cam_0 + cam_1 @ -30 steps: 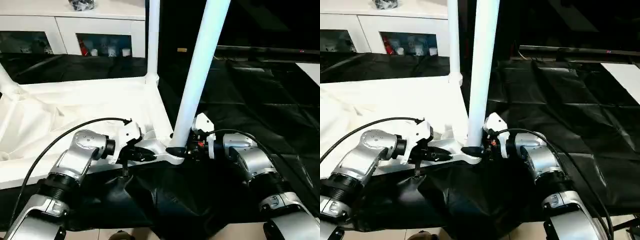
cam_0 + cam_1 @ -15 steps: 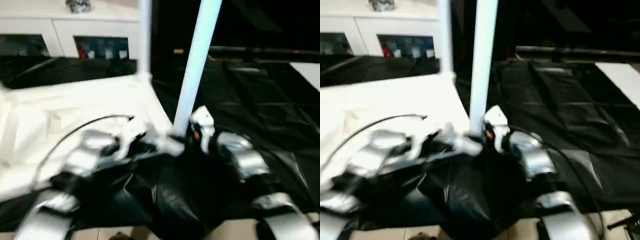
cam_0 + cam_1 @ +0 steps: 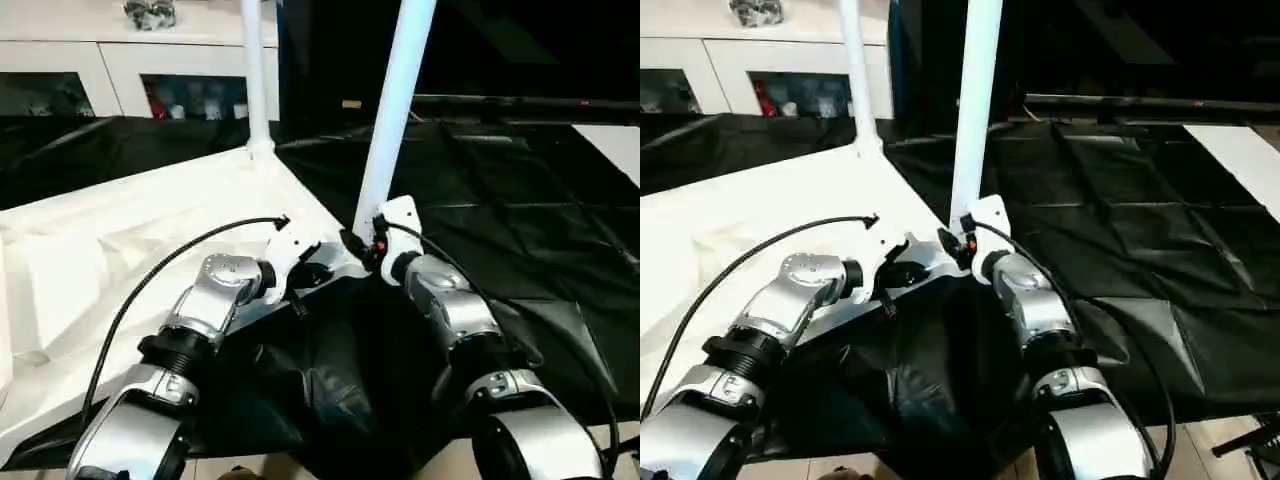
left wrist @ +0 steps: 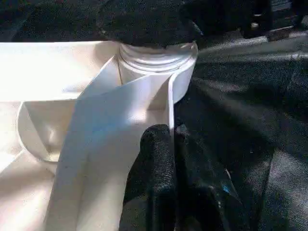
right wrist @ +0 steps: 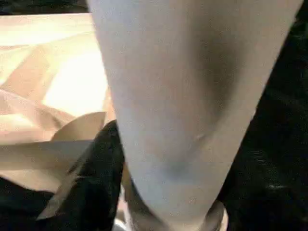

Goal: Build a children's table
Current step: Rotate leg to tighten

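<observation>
While the white table top [image 3: 120, 230] lies upside down across the left half of the head view, with its ribbed underside facing up on the black sheet [image 3: 520, 200], the step in hand seems to be the seating of a leg into the near corner socket [image 4: 156, 57]. At the upper middle the far leg [image 3: 254, 70] already stands upright in its corner. The left claw [image 3: 318, 272], in the lower middle of the frame, is closed on the thin upright rim of the top just beside the near socket; in the left wrist view its black fingers [image 4: 159, 168] pinch this wall from both sides, so it holds the top steady. Just to the right, the near leg [image 3: 392, 110] rises from this socket and leans slightly toward the upper right. The right claw [image 3: 362, 246] is at the foot of this leg, with one black finger [image 5: 96, 178] against its side; the opposite finger is hidden, so I cannot tell if the leg is really clamped. I judge that the next move calls for pressing or turning the leg straight down until it sits fully, while the left claw keeps the corner from sliding on the sheet.
</observation>
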Tool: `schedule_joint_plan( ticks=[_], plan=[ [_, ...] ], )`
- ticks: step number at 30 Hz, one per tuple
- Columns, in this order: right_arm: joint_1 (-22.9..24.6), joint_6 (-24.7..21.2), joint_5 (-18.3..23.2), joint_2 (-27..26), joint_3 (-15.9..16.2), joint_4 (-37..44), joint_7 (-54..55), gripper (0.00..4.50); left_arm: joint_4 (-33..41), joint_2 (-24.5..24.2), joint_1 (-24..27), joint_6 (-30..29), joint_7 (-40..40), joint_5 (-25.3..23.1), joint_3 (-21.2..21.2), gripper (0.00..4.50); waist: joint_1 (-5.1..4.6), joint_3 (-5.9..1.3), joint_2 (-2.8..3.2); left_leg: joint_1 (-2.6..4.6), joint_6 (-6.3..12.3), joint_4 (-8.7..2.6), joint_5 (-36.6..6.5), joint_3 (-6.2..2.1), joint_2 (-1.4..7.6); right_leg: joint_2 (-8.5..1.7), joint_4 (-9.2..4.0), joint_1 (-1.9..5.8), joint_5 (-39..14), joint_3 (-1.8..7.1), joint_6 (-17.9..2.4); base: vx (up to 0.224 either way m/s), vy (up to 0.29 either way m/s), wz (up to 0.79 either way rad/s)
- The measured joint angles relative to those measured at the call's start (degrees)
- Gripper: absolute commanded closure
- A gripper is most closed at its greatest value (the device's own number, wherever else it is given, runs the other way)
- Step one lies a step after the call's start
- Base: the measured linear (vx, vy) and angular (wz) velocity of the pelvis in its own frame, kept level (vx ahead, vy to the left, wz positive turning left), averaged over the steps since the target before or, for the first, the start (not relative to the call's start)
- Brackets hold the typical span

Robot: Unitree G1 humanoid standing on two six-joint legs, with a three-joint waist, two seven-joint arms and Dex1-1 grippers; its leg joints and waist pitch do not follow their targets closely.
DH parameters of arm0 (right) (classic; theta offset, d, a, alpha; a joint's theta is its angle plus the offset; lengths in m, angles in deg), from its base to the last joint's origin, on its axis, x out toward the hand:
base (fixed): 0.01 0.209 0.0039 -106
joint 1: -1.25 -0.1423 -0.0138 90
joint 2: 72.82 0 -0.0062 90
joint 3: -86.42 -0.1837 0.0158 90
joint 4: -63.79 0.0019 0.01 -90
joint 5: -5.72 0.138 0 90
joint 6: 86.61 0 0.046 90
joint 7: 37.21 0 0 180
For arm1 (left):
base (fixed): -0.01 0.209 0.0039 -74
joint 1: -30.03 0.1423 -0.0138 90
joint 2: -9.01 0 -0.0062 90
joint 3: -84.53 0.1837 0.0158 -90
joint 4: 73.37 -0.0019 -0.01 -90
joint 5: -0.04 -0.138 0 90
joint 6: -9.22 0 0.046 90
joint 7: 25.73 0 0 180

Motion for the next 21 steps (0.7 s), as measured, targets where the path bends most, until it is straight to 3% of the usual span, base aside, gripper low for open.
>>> schedule_joint_plan(
  ticks=[5,10,11,15,18,21],
  plan=[
    [0.8,-0.5,0.6,1.1,0.2,1.6,-6.2,1.13,1.6,-1.6,1.1,0.8,2.6,0.6,0.0,4.50,-0.06,0.00,-0.01,-0.02,-0.01,-0.29,0.0,0.00,0.03,0.07,0.00,-0.20,0.0,-0.02,0.0,0.000,0.000,0.00],
    [1.0,-1.1,1.2,3.6,2.7,2.5,-13.4,0.67,3.2,-4.0,2.5,2.2,6.1,1.4,0.0,4.50,0.09,0.00,0.00,-0.06,-0.10,-0.43,0.1,-0.04,0.21,0.31,0.00,-0.36,0.0,-0.02,0.0,0.000,0.000,0.00],
    [1.1,-0.5,0.6,4.9,4.6,2.6,-15.6,0.60,4.1,-5.0,3.2,2.5,8.2,2.2,0.1,4.50,0.19,0.00,0.00,-0.11,-0.16,-0.46,0.1,-0.04,0.24,0.32,0.00,-0.41,0.0,-0.03,0.0,0.000,0.000,0.00],
    [3.5,1.6,-1.4,8.0,7.9,3.1,-22.4,0.60,6.7,-7.5,4.9,3.2,14.1,3.5,0.6,4.50,0.60,0.09,0.06,-0.24,-0.19,-0.45,0.1,-0.03,0.24,0.33,-0.01,-0.48,0.0,-0.04,0.1,0.000,0.000,0.00],
    [3.5,1.7,-1.3,9.6,8.6,3.8,-26.3,0.60,7.2,-8.4,5.3,3.2,16.2,4.2,0.8,4.50,0.59,0.11,0.04,-0.26,-0.19,-0.35,0.1,-0.02,0.24,0.32,-0.01,-0.47,0.0,0.00,0.1,0.000,0.000,0.00],
    [3.5,1.7,-1.1,10.0,8.7,3.8,-28.2,0.89,7.6,-9.2,5.7,3.3,17.5,4.5,0.8,4.50,0.61,0.11,0.04,-0.26,-0.19,-0.36,0.1,-0.02,0.24,0.32,-0.01,-0.48,0.0,-0.02,0.1,0.000,0.000,0.00]
  ],
)
